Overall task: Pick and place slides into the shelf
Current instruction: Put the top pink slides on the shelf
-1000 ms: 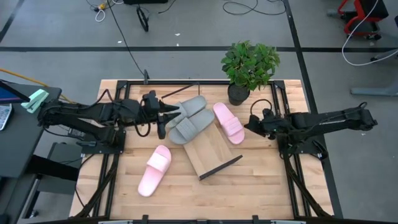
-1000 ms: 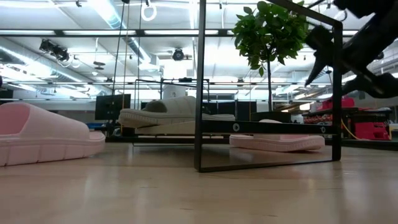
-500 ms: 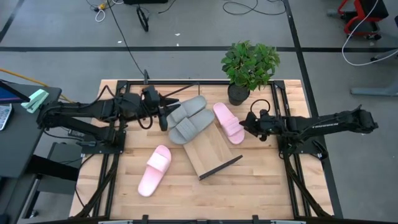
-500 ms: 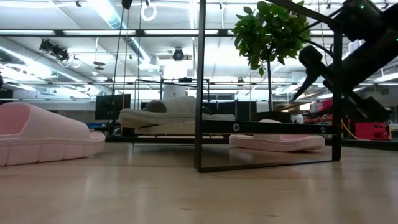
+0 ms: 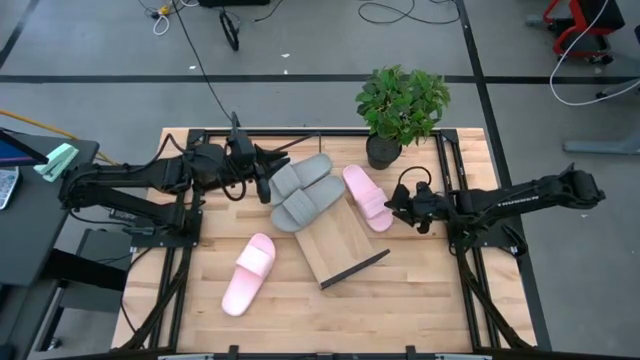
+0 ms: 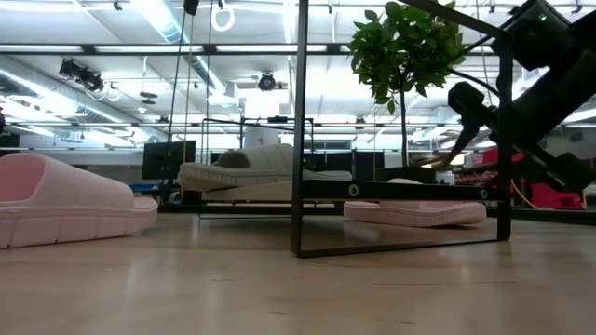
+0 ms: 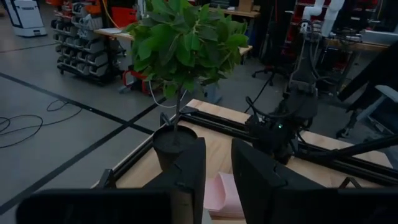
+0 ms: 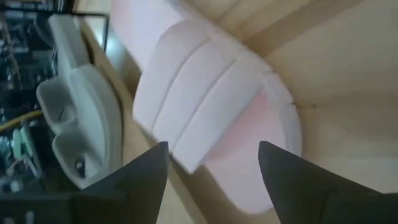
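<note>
Robotics lab or workshop floor, not a home

Grey concrete floor [image 5: 300,45] marked with dark tape lines and strewn with loose cables [image 5: 400,12]; long rows of ceiling strip lights [image 6: 112,48] over an open hall; parts racks [image 7: 84,37], workbenches and red equipment [image 6: 559,191] beyond the slatted wooden table [image 5: 400,300]; a potted plant [image 5: 400,105] on it.

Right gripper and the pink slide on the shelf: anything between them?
Nothing. In the high view the right gripper sits just beside the pink slide, jaws open; the right wrist view shows only the slide ahead.
</note>
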Motion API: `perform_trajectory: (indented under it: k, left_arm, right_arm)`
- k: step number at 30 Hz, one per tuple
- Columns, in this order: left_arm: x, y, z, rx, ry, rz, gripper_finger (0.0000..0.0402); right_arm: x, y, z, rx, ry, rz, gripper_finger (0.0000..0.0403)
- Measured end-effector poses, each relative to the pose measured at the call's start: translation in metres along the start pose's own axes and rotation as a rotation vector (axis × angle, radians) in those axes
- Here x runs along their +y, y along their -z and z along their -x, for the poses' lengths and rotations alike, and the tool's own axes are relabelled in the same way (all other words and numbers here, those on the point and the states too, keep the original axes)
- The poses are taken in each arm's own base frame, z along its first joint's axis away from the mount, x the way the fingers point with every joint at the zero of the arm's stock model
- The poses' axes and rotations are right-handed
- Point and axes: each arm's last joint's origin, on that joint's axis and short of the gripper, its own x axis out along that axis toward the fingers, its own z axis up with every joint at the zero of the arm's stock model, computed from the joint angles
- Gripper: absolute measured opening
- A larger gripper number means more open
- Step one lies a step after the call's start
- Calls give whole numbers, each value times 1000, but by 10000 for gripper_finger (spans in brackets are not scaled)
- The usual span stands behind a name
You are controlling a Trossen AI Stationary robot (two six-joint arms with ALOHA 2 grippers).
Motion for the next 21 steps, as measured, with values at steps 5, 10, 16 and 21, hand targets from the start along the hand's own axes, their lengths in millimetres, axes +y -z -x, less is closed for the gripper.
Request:
perform_trajectory:
  k: [5, 10, 16, 21]
  left_arm:
    - [0, 0, 0, 1, 0, -2, 81]
    - [0, 0, 0, 1, -1, -16, 80]
    - [0, 0, 0, 2, -1, -26, 72]
    - [0, 0, 0, 2, -1, -27, 73]
  right_arm:
    - [0, 1, -7, -37, -5, -45, 254]
    - [1, 4, -16, -38, -11, -84, 254]
    - [0, 5, -25, -88, -21, -146, 250]
    - [-3, 5, -30, -135, -20, -180, 249]
